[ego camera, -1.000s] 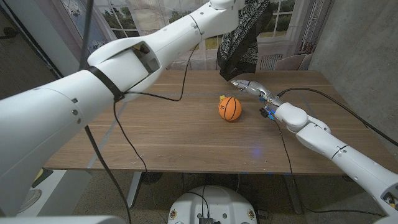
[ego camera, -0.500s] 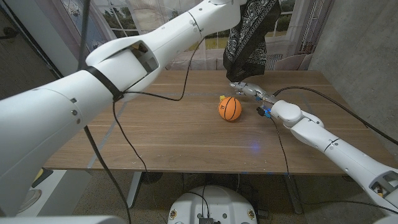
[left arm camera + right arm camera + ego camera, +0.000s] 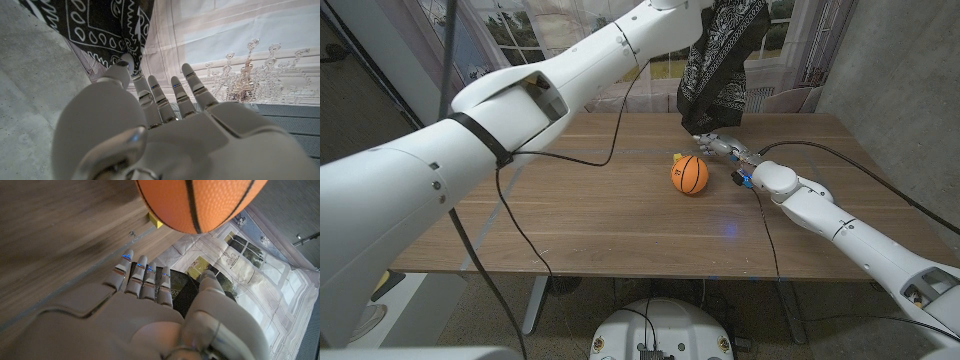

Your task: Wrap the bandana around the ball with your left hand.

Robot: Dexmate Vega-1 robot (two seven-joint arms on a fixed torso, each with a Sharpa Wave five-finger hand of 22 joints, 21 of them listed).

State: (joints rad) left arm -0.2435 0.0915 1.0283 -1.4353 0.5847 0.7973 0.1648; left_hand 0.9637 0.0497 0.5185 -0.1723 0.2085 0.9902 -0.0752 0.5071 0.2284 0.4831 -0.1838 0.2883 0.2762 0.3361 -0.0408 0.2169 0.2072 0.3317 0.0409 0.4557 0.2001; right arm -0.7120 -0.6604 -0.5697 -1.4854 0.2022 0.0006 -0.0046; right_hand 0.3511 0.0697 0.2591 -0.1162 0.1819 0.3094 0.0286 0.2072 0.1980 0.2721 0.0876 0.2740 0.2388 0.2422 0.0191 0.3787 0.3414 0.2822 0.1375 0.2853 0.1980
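Hanging from the raised left hand at the far side of the scene, the black bandana with its white paisley print drapes down above the far edge of the wooden table, its lower tip ending just above the right hand. In the left wrist view the cloth sits against the thumb and the nearest fingers, so the left hand pinches it there while the other fingers reach out straight and close together. The orange basketball-patterned ball stands on the table right of centre, toward the far edge, with a small yellow object just beside it on its far left. The right hand lies low over the table just to the far right of the ball, fingers pointing left; in the right wrist view its fingers stretch out side by side with the thumb apart, holding nothing, and the ball looms close beyond the fingertips. Whether they touch it cannot be told. Broad bare wood spreads to the left of the ball and toward the near edge, and a narrower strip lies to its right, crossed by the right arm and its black cable. No writing or brand can be read on the ball or the cloth. Its black seams curve across a pebbled orange skin.
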